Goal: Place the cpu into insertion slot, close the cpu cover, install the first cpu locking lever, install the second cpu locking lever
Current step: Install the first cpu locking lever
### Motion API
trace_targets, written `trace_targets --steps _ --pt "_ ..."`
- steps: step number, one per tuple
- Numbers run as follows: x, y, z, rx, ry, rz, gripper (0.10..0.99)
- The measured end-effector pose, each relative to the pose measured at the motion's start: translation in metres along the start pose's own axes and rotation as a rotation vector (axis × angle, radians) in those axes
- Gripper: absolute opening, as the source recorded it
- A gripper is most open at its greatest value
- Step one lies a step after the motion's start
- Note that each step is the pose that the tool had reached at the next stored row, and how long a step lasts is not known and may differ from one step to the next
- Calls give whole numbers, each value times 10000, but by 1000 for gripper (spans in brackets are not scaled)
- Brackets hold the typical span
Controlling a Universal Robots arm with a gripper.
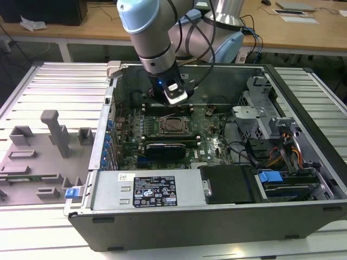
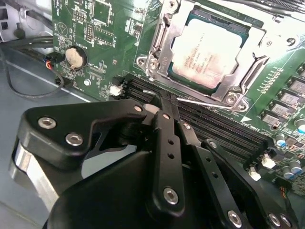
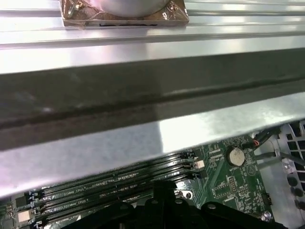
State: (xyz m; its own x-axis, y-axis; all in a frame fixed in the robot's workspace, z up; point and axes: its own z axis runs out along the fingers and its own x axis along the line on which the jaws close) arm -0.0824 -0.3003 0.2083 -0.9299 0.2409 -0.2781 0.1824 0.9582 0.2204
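Second wrist view: claw (image 2: 158, 101) over memory slots (image 2: 219, 125) beside cpu (image 2: 209, 50).

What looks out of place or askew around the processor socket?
The thin metal lever is out of its latch, slanting across the socket's lower edge; the pale silver-beige square chip lies flat, and the thin grey metal frame cover sits evenly around it on the green circuit board.

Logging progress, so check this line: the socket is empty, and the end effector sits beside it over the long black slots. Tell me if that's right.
The socket is not empty: the cpu lies in it, framed by the cover, as the second wrist view shows. The end effector does sit beside it over the long black slots.
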Motion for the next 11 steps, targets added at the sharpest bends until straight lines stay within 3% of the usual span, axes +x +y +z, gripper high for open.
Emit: trace_targets --steps 4,11 --pt "9 8 17 163 -128 545 106" --pt "34 48 30 251 -199 844 106"
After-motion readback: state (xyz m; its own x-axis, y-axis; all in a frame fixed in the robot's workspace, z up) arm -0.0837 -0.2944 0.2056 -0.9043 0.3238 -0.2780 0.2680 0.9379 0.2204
